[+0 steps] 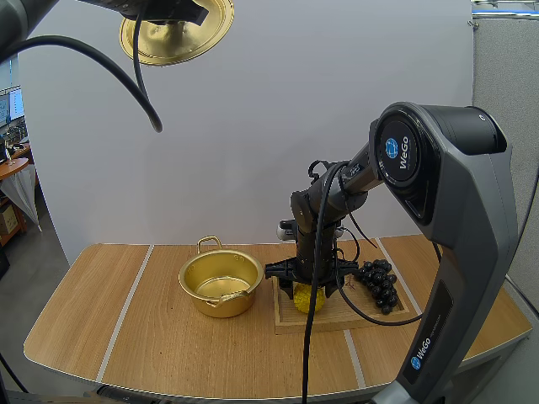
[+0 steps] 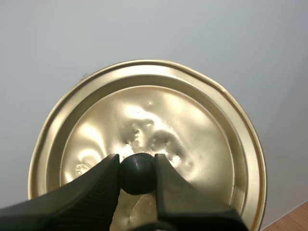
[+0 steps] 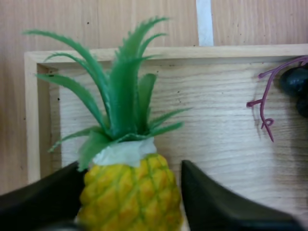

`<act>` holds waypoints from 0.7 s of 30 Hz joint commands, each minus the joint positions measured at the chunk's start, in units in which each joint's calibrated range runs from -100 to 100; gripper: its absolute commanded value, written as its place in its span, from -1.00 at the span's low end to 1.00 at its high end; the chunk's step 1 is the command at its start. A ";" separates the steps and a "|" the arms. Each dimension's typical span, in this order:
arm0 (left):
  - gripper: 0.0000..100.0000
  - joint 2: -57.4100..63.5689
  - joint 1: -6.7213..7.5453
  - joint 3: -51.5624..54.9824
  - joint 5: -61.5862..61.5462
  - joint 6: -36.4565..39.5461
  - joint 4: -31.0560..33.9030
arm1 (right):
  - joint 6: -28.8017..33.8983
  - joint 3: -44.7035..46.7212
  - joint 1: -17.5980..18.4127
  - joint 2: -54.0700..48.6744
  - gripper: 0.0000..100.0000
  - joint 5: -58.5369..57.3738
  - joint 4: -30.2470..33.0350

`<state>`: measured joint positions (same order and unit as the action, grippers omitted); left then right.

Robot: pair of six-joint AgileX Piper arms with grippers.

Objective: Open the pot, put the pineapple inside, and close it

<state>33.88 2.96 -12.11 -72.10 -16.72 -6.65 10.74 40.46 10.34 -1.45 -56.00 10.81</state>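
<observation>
Left gripper (image 2: 137,166) pinches the black knob (image 2: 137,173) of the dented golden metal lid (image 2: 192,120), high above the table (image 1: 126,337). Right gripper (image 1: 308,286), jaws spread, straddles the yellow plastic pineapple (image 3: 129,190) near the wooden tray's (image 3: 31,115) left edge. With the round golden pot (image 1: 210,299) uncovered beside the tray, loading and closing are left.
</observation>
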 commanded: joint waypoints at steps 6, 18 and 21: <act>-1.00 0.36 0.23 -0.49 1.97 0.60 0.00 | 0.40 -0.61 0.09 -1.97 -1.00 -2.18 0.62; -1.00 0.36 0.23 -0.49 1.97 0.60 0.00 | -8.92 -12.26 4.37 -12.93 -1.00 -12.06 -2.72; -1.00 0.36 0.23 -0.49 1.97 0.60 0.00 | -8.92 -15.89 7.59 -12.93 -1.00 -15.24 -2.72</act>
<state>33.88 2.96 -12.11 -72.10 -16.72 -6.65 3.04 29.80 13.65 -13.03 -65.07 8.36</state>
